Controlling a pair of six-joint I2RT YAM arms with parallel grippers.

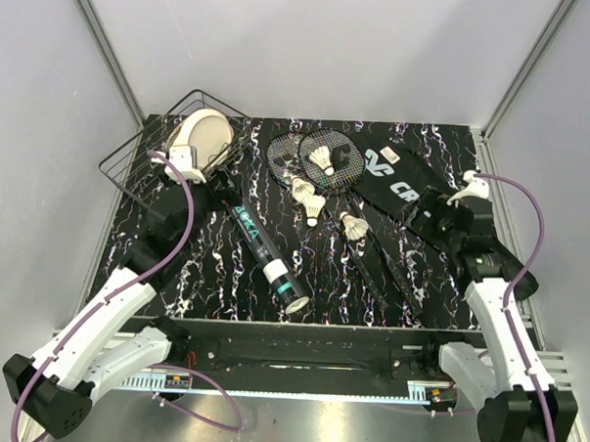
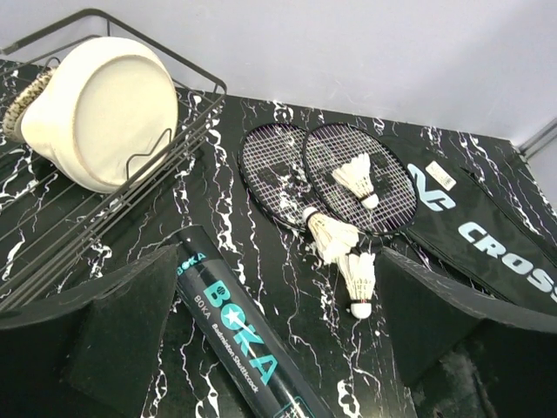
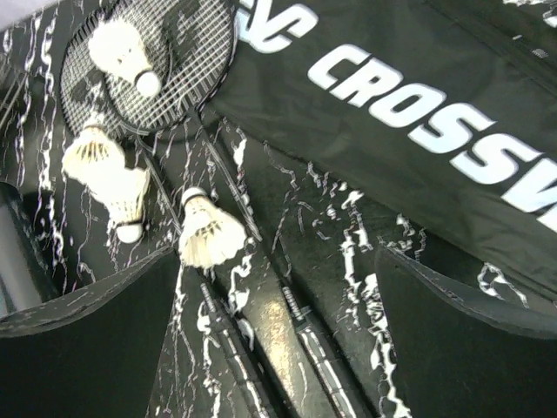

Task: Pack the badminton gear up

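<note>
on the black, white-veined counter (image 1: 214, 286) the gear lies loose, none of it packed. seen from above, the two black rackets (image 1: 344, 166) lie side by side, their round heads slightly overlapping near 12 o'clock and their shafts running toward 5 o'clock. one shuttlecock (image 1: 323, 160) sits on the strings of the head nearer 3 o'clock. two more shuttlecocks (image 1: 302, 190) lie touching each other at the 6 o'clock rim of the heads. a fourth shuttlecock (image 1: 352, 223) rests by the shafts, a little farther toward 5 o'clock. the shuttle tube (image 1: 260, 244), black with teal lettering, lies flat on a slant from 11 o'clock to 6 o'clock, its white-banded end nearest the arm bases. the long black racket bag (image 1: 395, 172) with white "crossway" lettering lies flat at 2 o'clock, just beside the racket heads. the left claw (image 2: 278, 261) is at 10 o'clock, fingers spread wide; the dark far end of the tube shows between them, not clamped. the right claw (image 3: 278, 257) is at 3 o'clock, fingers likewise wide apart and empty, over the bag, to the right of the racket shafts. in the 10 o'clock corner stands a black wire basket (image 1: 131, 160) with a cream bowl (image 1: 203, 134) tipped on its side inside it.
</note>
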